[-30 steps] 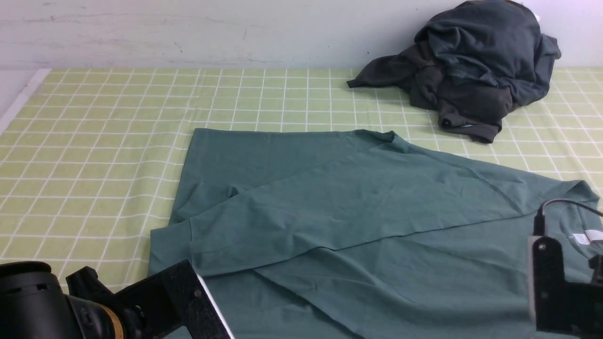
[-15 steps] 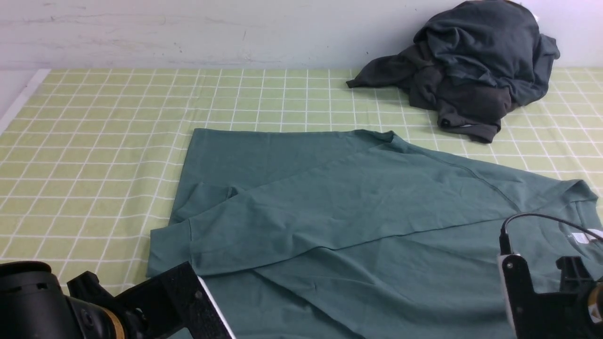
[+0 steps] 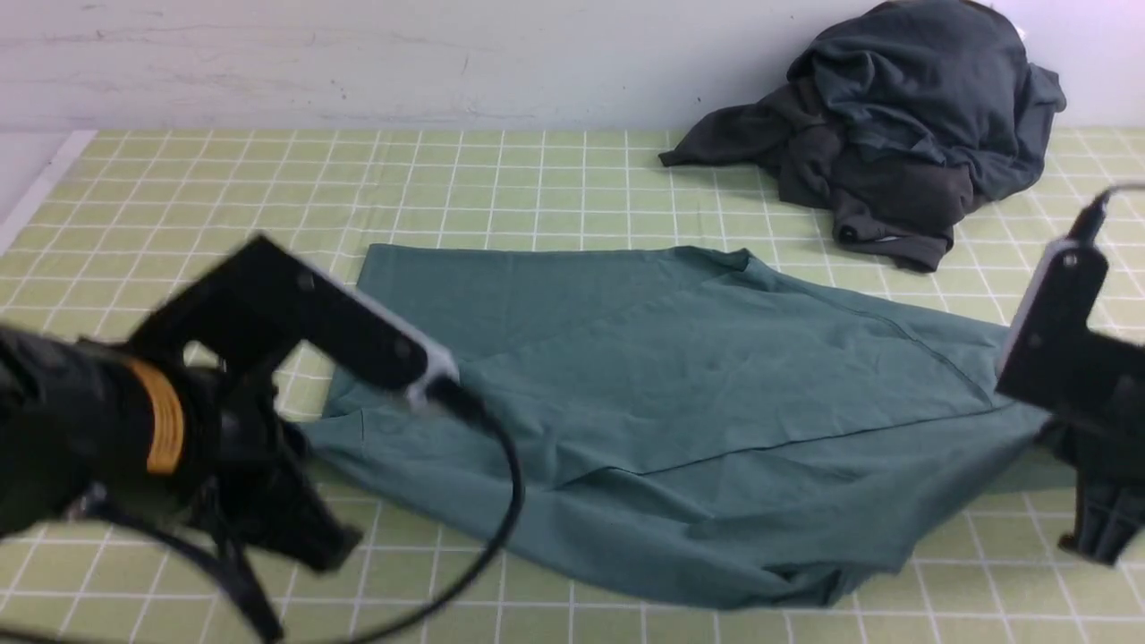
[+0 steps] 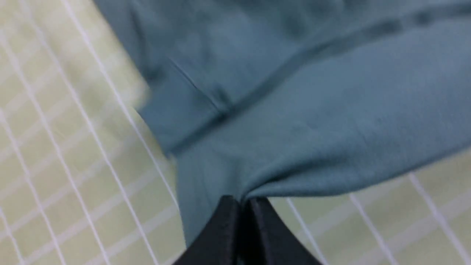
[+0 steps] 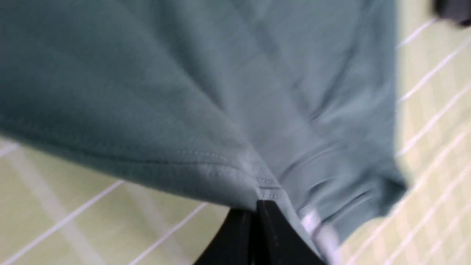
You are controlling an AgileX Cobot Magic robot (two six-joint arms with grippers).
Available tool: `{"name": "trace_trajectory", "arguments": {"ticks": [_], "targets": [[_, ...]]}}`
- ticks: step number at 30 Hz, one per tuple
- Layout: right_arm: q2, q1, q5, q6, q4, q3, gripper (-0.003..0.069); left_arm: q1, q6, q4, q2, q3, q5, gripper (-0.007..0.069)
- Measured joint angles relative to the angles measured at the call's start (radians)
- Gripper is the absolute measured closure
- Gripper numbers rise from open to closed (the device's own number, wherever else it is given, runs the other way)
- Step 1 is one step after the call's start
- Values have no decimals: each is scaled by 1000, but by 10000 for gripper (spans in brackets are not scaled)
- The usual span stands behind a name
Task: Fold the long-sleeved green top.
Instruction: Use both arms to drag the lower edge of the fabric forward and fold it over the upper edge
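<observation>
The green long-sleeved top (image 3: 680, 385) lies spread on the checked cloth, one sleeve folded across its body. Its near edge (image 3: 787, 581) is bunched and raised off the table. My left gripper (image 4: 241, 200) is shut on a pinch of the top's fabric near a seam at its left side. My right gripper (image 5: 257, 206) is shut on a stitched edge of the top (image 5: 220, 110) at its right side, beside a blurred white label (image 5: 312, 221). In the front view both arms are blurred and stand above the top's two near corners.
A heap of dark grey garments (image 3: 894, 134) sits at the back right against the wall. The green checked tablecloth (image 3: 179, 206) covers the table. The table's left edge (image 3: 36, 197) runs along the far left.
The right gripper has closed on the top. Both arms have risen and moved away from me, pulling the top's near edge up and back, so checked cloth now shows in front of it.
</observation>
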Motion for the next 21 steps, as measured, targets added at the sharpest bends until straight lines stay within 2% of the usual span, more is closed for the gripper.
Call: {"name": "trace_trajectory", "arguments": {"ticks": [1,3,4,7,11,13,16,17,19,21], "targets": [[5,-2,-5,0,-2,-14,662,8,0,0,0,-8,-5,608],[98,-48,-81,19,-7,-114,662,114,0,-3,102,-109,-75,608],[98,-51,-81,21,-7,-114,662,114,0,-4,111,-116,-80,608],[266,-86,-123,48,-7,-266,662,239,0,-7,284,-251,-164,608],[423,-90,-95,91,20,-430,662,319,-9,-13,473,-398,-189,608],[450,-90,-79,104,37,-472,662,329,1,-24,521,-430,-167,608],[539,-90,49,123,105,-582,662,324,168,-136,612,-464,27,608],[541,-90,49,123,105,-582,662,324,177,-136,615,-464,27,608],[548,-90,131,125,156,-591,662,310,291,-242,633,-425,120,604],[548,-90,185,125,193,-592,662,300,336,-306,627,-378,149,587]]}}
